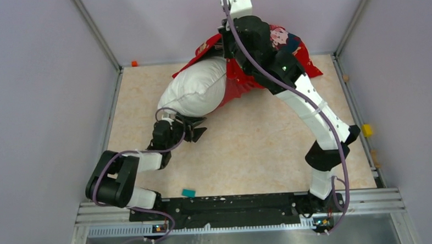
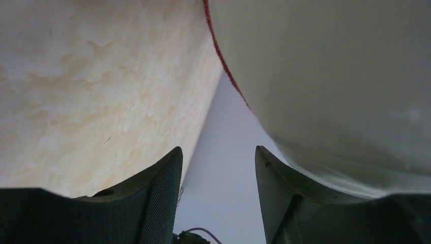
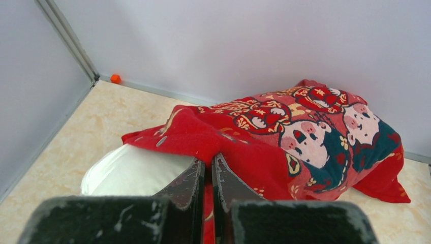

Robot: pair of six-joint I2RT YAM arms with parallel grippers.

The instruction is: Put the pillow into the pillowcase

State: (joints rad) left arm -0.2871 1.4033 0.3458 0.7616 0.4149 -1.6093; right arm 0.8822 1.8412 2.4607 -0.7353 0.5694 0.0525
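Note:
The white pillow [image 1: 195, 91] lies at the back left of the table with its far end inside the red pillowcase [image 1: 240, 81]. The near end bulges out bare. My right gripper [image 3: 208, 158] is shut on a fold of the pillowcase [image 3: 284, 137] at its mouth, just above the pillow [image 3: 133, 173]. In the top view the right arm [image 1: 306, 90] reaches over the case and hides those fingers. My left gripper [image 1: 197, 128] stands open at the pillow's near end. In its wrist view the gripper [image 2: 217, 152] has nothing between the fingers, and the pillow [image 2: 335, 76] lies against the right finger's outer side.
Grey walls with metal rails close in the table on three sides. A small orange piece [image 1: 135, 63] sits in the back left corner. A teal piece [image 1: 189, 193] lies near the front edge. A yellow block [image 1: 367, 130] rests on the right rail.

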